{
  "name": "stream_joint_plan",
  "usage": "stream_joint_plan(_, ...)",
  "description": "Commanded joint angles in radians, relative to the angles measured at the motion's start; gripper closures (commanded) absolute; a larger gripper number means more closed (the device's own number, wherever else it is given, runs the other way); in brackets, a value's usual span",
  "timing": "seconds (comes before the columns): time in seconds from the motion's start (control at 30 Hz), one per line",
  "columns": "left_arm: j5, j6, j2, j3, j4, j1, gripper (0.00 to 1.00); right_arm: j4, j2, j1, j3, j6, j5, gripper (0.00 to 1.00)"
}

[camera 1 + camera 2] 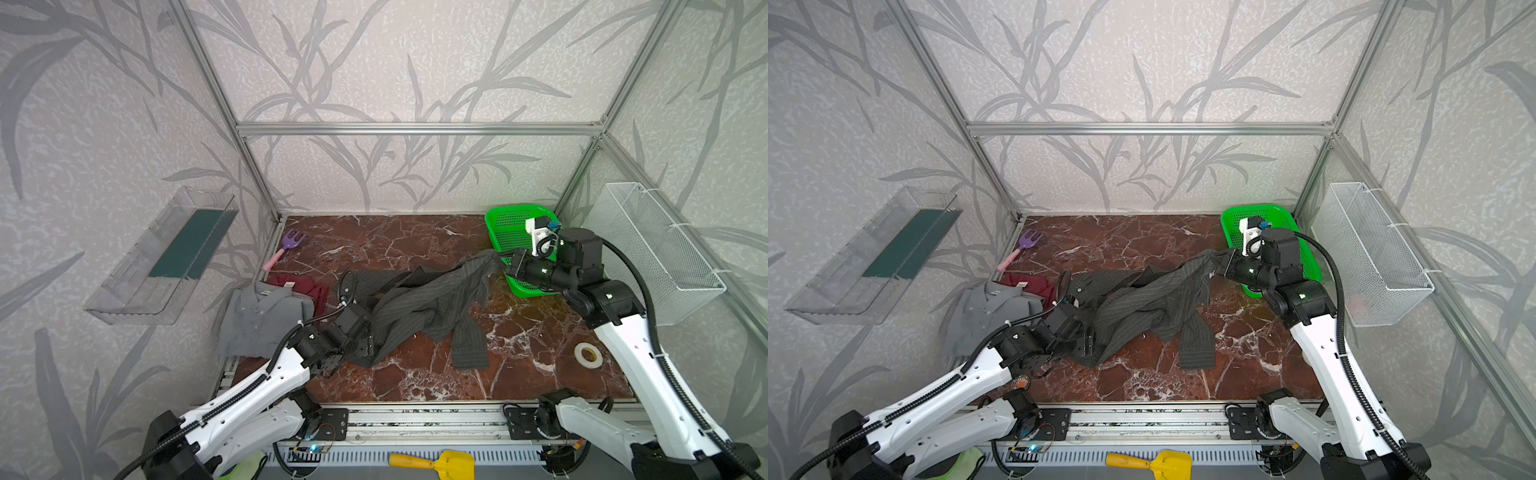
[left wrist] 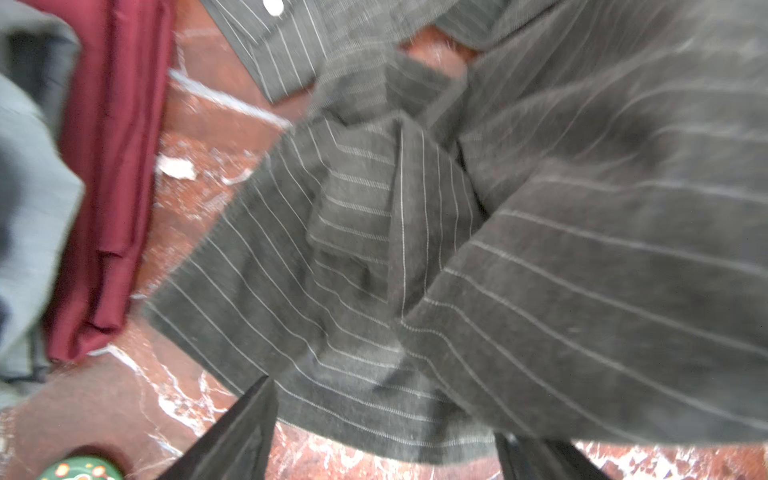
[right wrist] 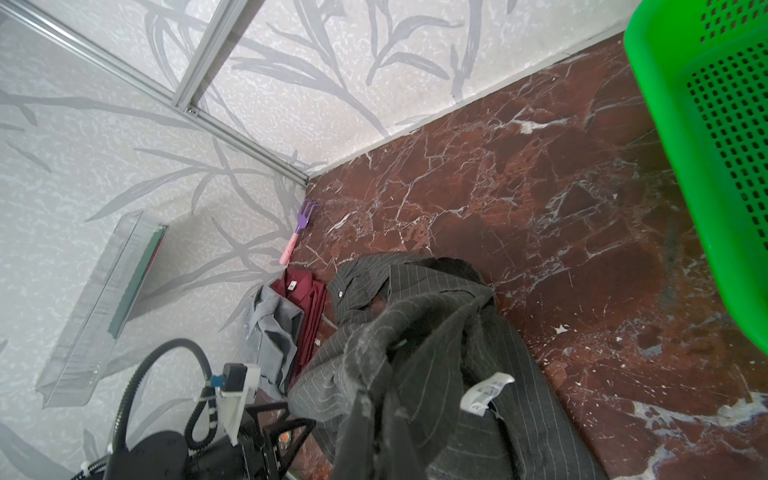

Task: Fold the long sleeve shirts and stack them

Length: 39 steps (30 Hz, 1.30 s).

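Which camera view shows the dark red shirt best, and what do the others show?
The left wrist view: the dark red shirt looms close, its folded layers clear. Both top views show a strip beside the grey shirt. The right wrist view shows it small, with its label.

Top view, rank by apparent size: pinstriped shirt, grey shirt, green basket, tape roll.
Largest: pinstriped shirt.
Next: grey shirt and green basket, about alike and both partly hidden, so unranked.
Smallest: tape roll.
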Motion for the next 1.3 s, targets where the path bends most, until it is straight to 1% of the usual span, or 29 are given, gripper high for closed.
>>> stream_joint_plan(0.0, -0.026, -0.063, -0.022, -0.034, 0.006, -0.016, 0.18, 0.073, 0.014, -0.067, 0.024, 0.068, 0.034, 1.0)
stream_joint_plan(0.07, -0.006, -0.081, -0.027, -0.048, 0.036, -0.017, 0.18, 0.099, 0.025, -0.124, -0.004, 0.119, 0.046, 1.0)
stream_joint_plan(0.13, -0.013, -0.092, -0.02, -0.046, 0.028, -0.018, 0.18, 0.142, 0.033, -0.16, -0.035, 0.171, 0.034, 1.0)
stream_joint_plan(0.27, -0.03, -0.15, -0.015, -0.049, -0.03, -0.028, 0.18, 0.164, 0.033, -0.163, -0.05, 0.198, 0.072, 1.0)
stream_joint_plan(0.33, -0.025, -0.199, -0.026, -0.063, -0.035, -0.052, 0.18, 0.166, 0.021, -0.164, -0.05, 0.194, 0.095, 1.0)
stream_joint_plan(0.43, -0.025, -0.28, -0.025, -0.094, 0.034, -0.131, 0.17, 0.181, 0.016, -0.163, -0.054, 0.201, 0.08, 1.0)
stream_joint_plan(0.5, -0.049, -0.306, 0.018, -0.094, 0.075, -0.182, 0.15, 0.195, 0.016, -0.163, -0.063, 0.216, 0.053, 1.0)
stream_joint_plan(0.57, -0.077, -0.313, 0.084, -0.079, 0.077, -0.206, 0.14, 0.198, 0.013, -0.163, -0.067, 0.22, 0.038, 1.0)
stream_joint_plan(0.67, -0.118, -0.315, 0.159, -0.062, 0.059, -0.216, 0.14, 0.19, 0.001, -0.163, -0.064, 0.211, 0.032, 1.0)
stream_joint_plan(0.77, -0.17, -0.33, 0.165, -0.074, 0.062, -0.216, 0.18, 0.195, -0.015, -0.162, -0.074, 0.218, 0.02, 1.0)
stream_joint_plan(0.83, -0.207, -0.333, 0.154, -0.097, 0.102, -0.216, 0.29, 0.204, -0.023, -0.163, -0.084, 0.226, 0.015, 1.0)
stream_joint_plan(0.87, -0.223, -0.333, 0.149, -0.11, 0.126, -0.214, 0.37, 0.208, -0.027, -0.163, -0.088, 0.229, 0.012, 1.0)
stream_joint_plan(0.93, -0.246, -0.329, 0.147, -0.114, 0.15, -0.203, 0.56, 0.21, -0.029, -0.163, -0.09, 0.233, 0.005, 1.0)
stream_joint_plan(1.0, -0.258, -0.313, 0.157, -0.1, 0.16, -0.185, 0.7, 0.213, -0.027, -0.163, -0.087, 0.24, -0.005, 1.0)
stream_joint_plan(1.07, -0.259, -0.277, 0.171, -0.073, 0.166, -0.155, 0.91, 0.206, -0.027, -0.163, -0.077, 0.237, -0.006, 1.0)
stream_joint_plan(1.1, -0.263, -0.253, 0.17, -0.051, 0.161, -0.136, 1.0, 0.201, -0.025, -0.163, -0.066, 0.235, -0.006, 1.0)
stream_joint_plan(1.17, -0.278, -0.201, 0.152, 0.004, 0.131, -0.09, 1.0, 0.179, -0.016, -0.163, -0.028, 0.221, 0.001, 1.0)
stream_joint_plan(1.27, -0.311, -0.079, 0.092, 0.131, 0.092, 0.01, 1.0, 0.124, 0.024, -0.163, 0.087, 0.19, -0.012, 1.0)
